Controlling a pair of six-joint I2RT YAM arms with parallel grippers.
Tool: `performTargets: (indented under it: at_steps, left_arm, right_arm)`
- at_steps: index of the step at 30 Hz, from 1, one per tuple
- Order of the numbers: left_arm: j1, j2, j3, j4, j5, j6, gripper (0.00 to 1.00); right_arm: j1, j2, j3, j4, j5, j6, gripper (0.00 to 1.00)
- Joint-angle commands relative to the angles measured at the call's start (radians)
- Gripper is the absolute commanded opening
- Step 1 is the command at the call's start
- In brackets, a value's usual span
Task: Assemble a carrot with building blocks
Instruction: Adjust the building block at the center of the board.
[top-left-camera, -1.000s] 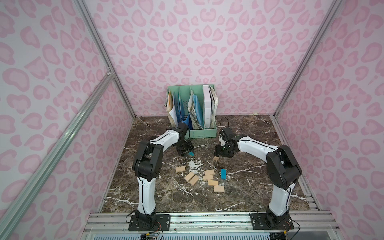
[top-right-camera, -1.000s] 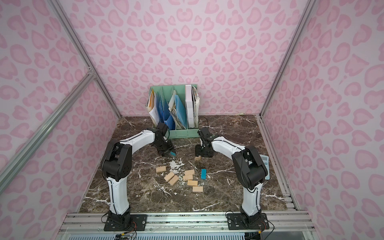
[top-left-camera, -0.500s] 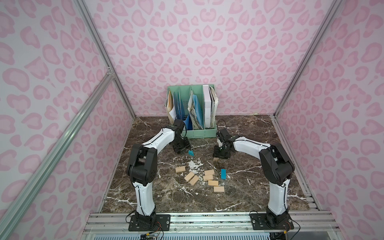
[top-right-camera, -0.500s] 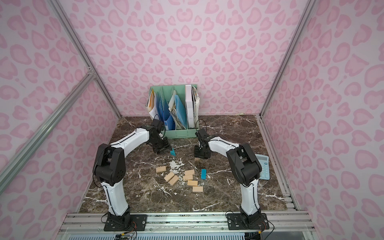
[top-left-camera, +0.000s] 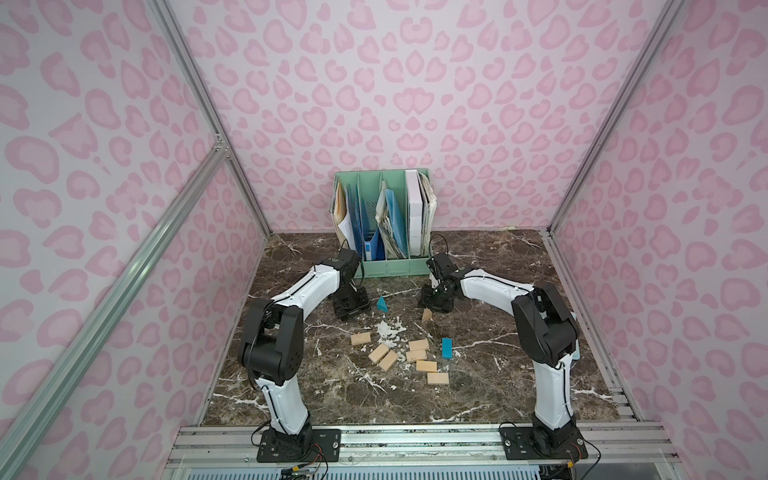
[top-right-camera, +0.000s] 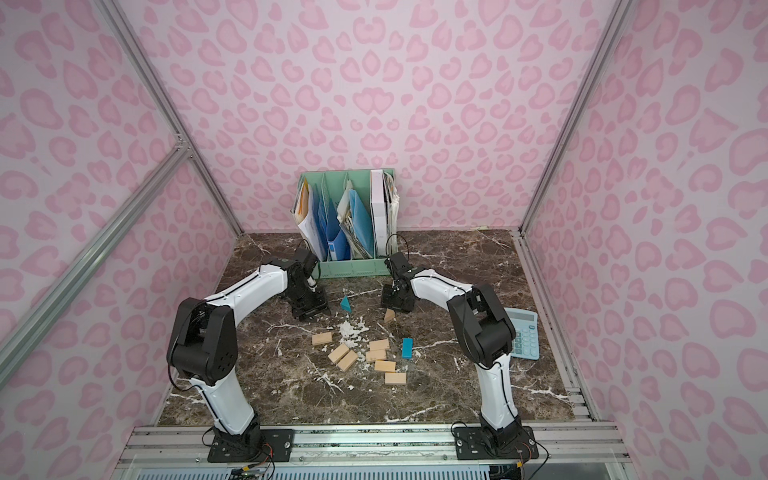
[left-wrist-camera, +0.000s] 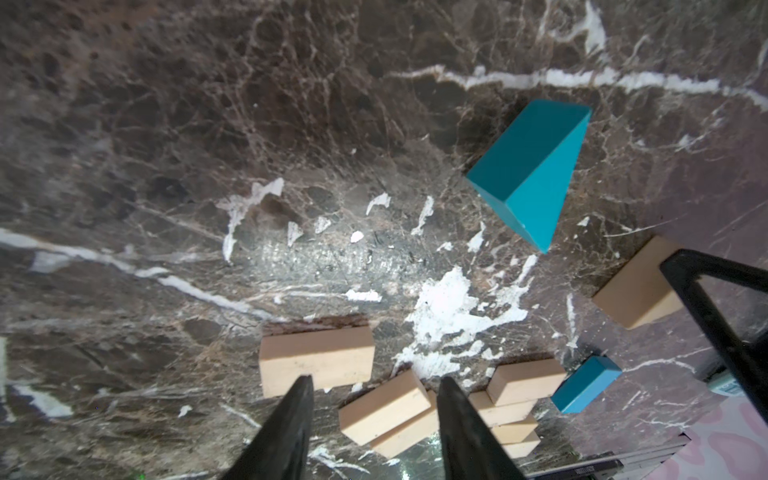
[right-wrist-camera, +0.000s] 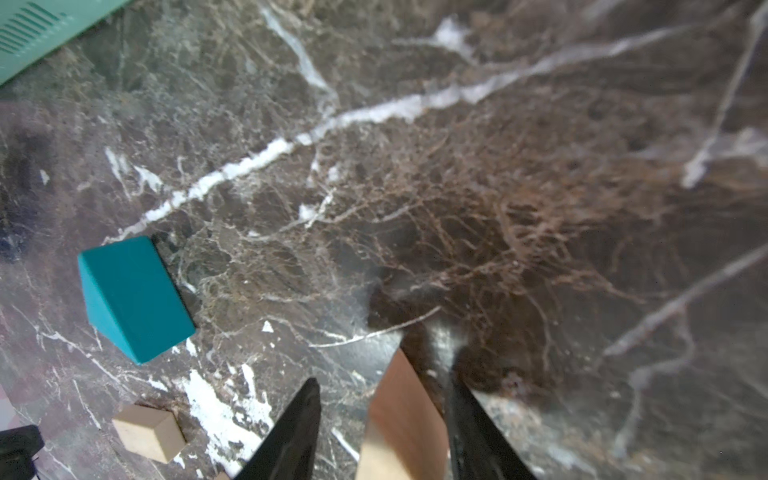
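Toward the counter's (top-left-camera: 498, 386) left, hovering with left claw (left-wrist-camera: 372, 380) spread wide and empty, near teal triangle (top-left-camera: 382, 304). Leaving seven tan blocks (top-left-camera: 417, 345) and teal block (top-left-camera: 446, 347) scattered, unjoined, midway. Rightward, straddling tan triangle (top-left-camera: 427, 316) with right claw (right-wrist-camera: 382, 380) parted, leaving a gap at one finger.

Both top views are bright, evenly lit and sharp, with faint shadows. The right wrist view is blurred; glare sheens the tabletop (left-wrist-camera: 332, 257) in the left wrist view.
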Motion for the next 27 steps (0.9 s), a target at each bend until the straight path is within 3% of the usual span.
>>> performTargets:
  at_steps: [1,8,15,27]
  left_arm:
    - [0.001,-0.005,-0.001,-0.026,-0.005,0.038,0.51]
    - [0.004,-0.013,-0.001,-0.029,0.021,0.068,0.51]
    - [0.009,-0.020,0.016,-0.056,0.026,0.104,0.51]
    - [0.018,-0.045,-0.027,-0.046,0.044,0.130,0.58]
  right_arm:
    - [0.003,-0.024,0.042,-0.078,0.073,-0.133,0.54]
    - [0.050,-0.108,0.035,-0.227,0.217,-0.471,0.56]
    - [0.046,-0.168,-0.055,-0.211,0.226,-0.569,0.45]
    - [0.058,-0.101,-0.085,-0.138,0.177,-0.577,0.48]
